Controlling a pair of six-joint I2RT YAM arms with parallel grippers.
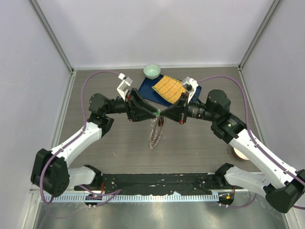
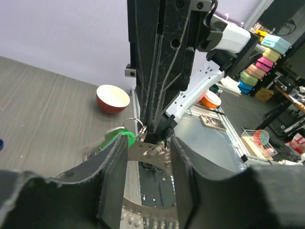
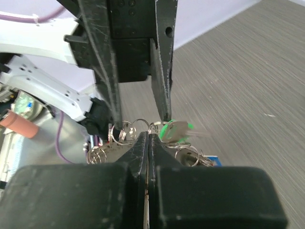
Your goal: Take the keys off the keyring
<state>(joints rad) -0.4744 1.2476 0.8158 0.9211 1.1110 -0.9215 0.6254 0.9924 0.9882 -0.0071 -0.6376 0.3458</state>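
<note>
Currently both arms meet in mid-air over the table centre.

Left: your left gripper (image 2: 148, 144) is released. Its black fingers are spread and straddle the bunch without pinching it.

Centre: the large thin metal keyring (image 1: 157, 127), fringed with small silvery wire rings, hangs just below the two claws over the grey wood-grain tabletop (image 1: 119, 152). You cannot tell whether the lowest rings graze the table. One green plastic-headed key (image 3: 173, 130) sits right at the junction, beside several small wire split rings (image 3: 127, 131).

Right: your right gripper (image 3: 148, 139) is clenched, pads flat together at the keyring. Its own fingers hide whether it pinches the main wire or a small loop. With the left open, judge that the right carries the whole load. A red bowl with cream inside (image 2: 113, 98) stands well apart on the table.

Risks (judgement):
- The pinch is thin. Pull with the left before it is seated and the keyring may slip out and drop.
- The left may close on two keys or a loop, not one key, so a pull twists the keyring instead of threading a key off.
- The fingertips are nearly touching, so closing off-line knocks the right claw.
- The green key is blurred, so it is probably swinging. Let it settle.
</note>
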